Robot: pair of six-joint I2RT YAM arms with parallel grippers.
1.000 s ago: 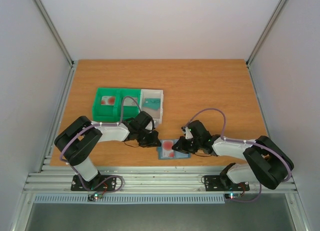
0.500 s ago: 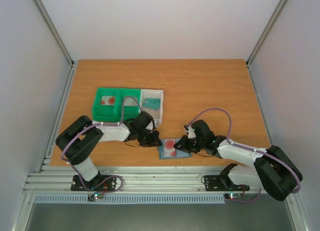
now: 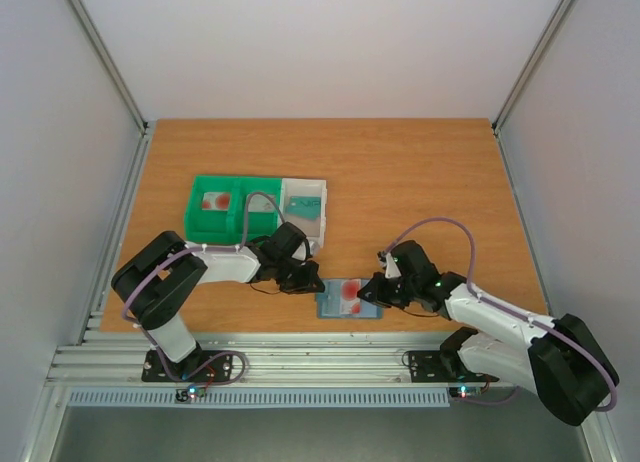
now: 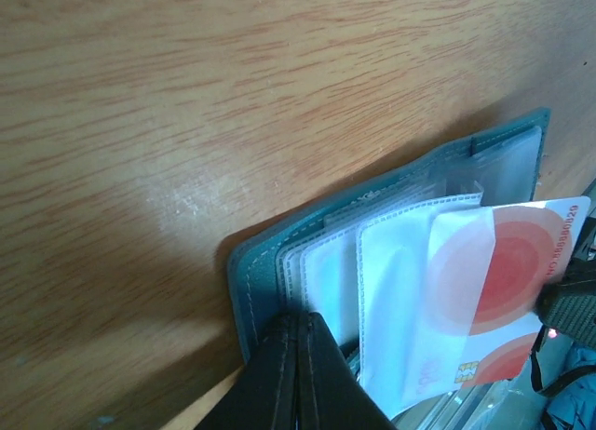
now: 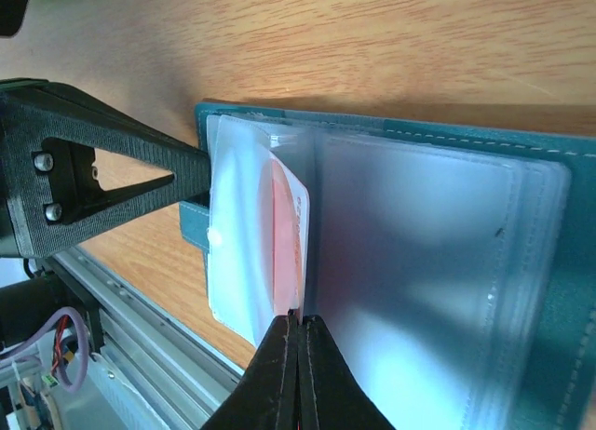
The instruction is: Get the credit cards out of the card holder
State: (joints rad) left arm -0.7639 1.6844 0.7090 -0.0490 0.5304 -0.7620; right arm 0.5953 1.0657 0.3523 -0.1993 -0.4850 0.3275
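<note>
left end effector (image 4: pixel 299 344) pins card holder (image 4: pixel 250 283), right end effector (image 5: pixel 298 335) pinches credit card (image 5: pixel 287 233).

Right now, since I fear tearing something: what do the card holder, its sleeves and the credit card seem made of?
The card holder: matte teal leather or imitation, stitched edge. Its sleeves: cloudy flexible plastic, probably. The credit card: smooth stiff plastic, printed red.

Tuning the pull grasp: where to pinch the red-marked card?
Pinch the credit card at its bare long edge, coming from the right in the top view: only that side sticks out of the clear sleeve; the card holder covers the rest.
</note>
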